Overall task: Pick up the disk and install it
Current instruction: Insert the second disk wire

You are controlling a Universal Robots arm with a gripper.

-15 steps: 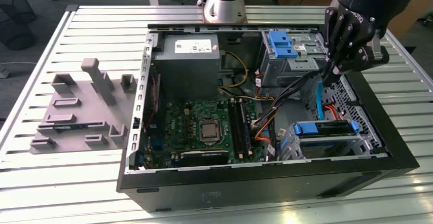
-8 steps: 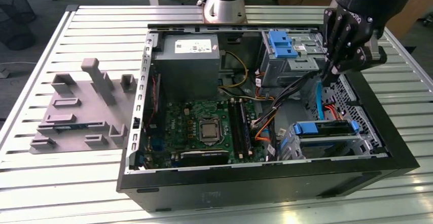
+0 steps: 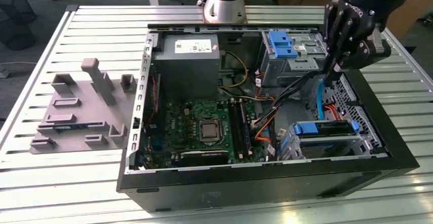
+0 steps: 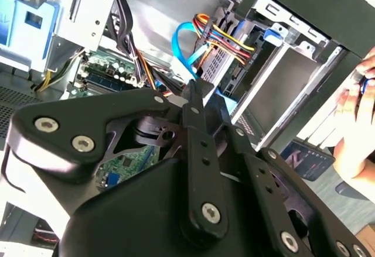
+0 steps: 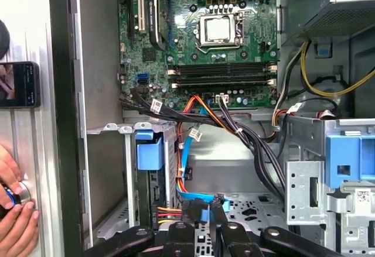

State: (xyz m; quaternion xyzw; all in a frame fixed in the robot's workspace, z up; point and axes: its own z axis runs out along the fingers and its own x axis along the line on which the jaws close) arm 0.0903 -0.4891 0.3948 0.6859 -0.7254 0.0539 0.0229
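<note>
The disk (image 3: 323, 128) sits in the lower drive cage of the open computer case (image 3: 271, 181), at the exterior view's right. Its blue carrier frame shows at the cage mouth; the silver body is mostly hidden. That blue frame (image 5: 149, 151) also shows in the first wrist view. My gripper (image 3: 331, 78) hangs above the cage, fingers together, pinching the upper end of a blue cable (image 3: 319, 100). The cable (image 5: 181, 166) runs up to the tips of my gripper (image 5: 206, 209). In the second wrist view the cable (image 4: 181, 41) loops down to my gripper (image 4: 195, 88).
A bare blue bracket (image 3: 281, 43) tops the upper bay. The grey power supply (image 3: 186, 57), the motherboard (image 3: 203, 127) and bundled wires (image 5: 246, 140) fill the case. A grey fixture block (image 3: 81, 107) lies on the slatted table. A person's hand (image 5: 14, 213) and a phone (image 5: 20, 84) are beside the case.
</note>
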